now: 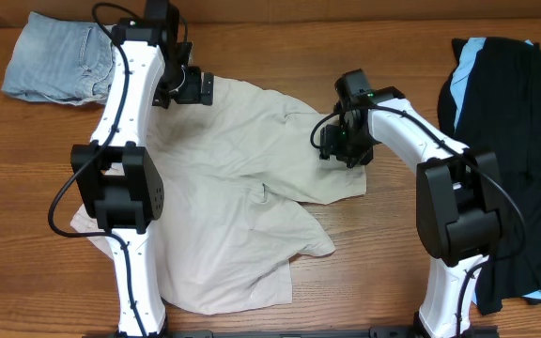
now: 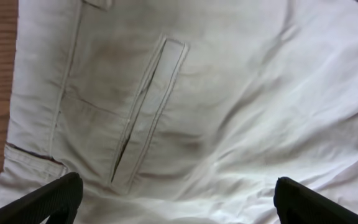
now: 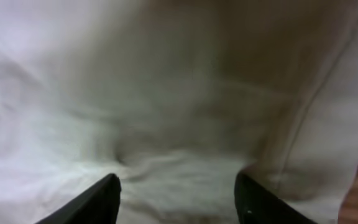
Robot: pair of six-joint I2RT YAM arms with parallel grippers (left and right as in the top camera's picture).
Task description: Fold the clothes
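The pale beige shorts (image 1: 242, 188) lie spread and creased in the middle of the table. My left gripper (image 1: 191, 89) is over their far left corner. In the left wrist view its fingers (image 2: 176, 202) are wide open above the beige shorts (image 2: 241, 93), near a welt pocket (image 2: 148, 112). My right gripper (image 1: 341, 145) is low over the shorts' right edge. In the right wrist view its fingers (image 3: 179, 199) are open, very close to the blurred beige cloth (image 3: 166, 93), with a little bunched fabric between them.
Faded light-blue denim shorts (image 1: 54, 58) lie folded at the far left corner. A heap of black garments with light-blue panels (image 1: 515, 122) fills the right side. Bare wood table (image 1: 374, 244) shows between the beige shorts and the black heap.
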